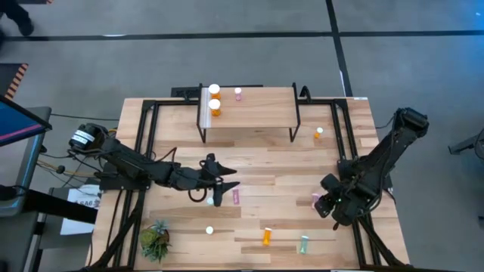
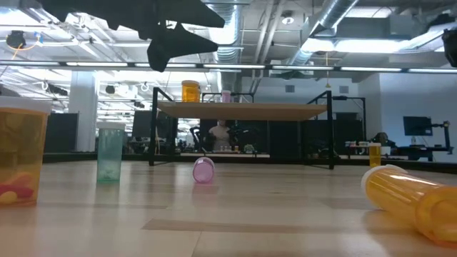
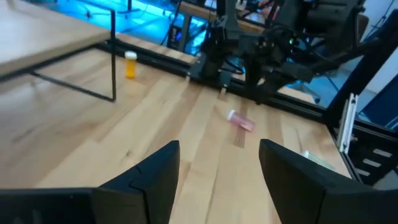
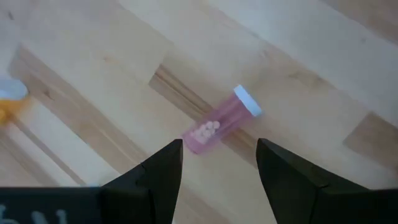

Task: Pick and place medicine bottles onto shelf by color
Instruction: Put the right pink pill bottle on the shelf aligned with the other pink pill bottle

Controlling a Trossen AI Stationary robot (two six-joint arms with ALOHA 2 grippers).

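The shelf (image 1: 249, 109) stands at the table's far side, carrying two orange bottles (image 1: 215, 107) and a pink one (image 1: 238, 94). My right gripper (image 4: 217, 165) is open and points down over a pink bottle (image 4: 221, 127) that lies on its side near the table's right edge. My left gripper (image 1: 225, 181) is open at mid-table, held above the wood with nothing between its fingers (image 3: 155, 174). Another pink bottle (image 1: 236, 197) lies on its side just near-right of it. An orange bottle (image 1: 266, 236) and a green one (image 1: 304, 244) lie near the front edge.
A small orange bottle (image 1: 318, 134) stands right of the shelf. A potted plant (image 1: 155, 240) sits at the near left corner. A white-capped bottle (image 1: 209, 230) stands near the front. In the low view a large orange bottle (image 2: 414, 200) lies on its side close by.
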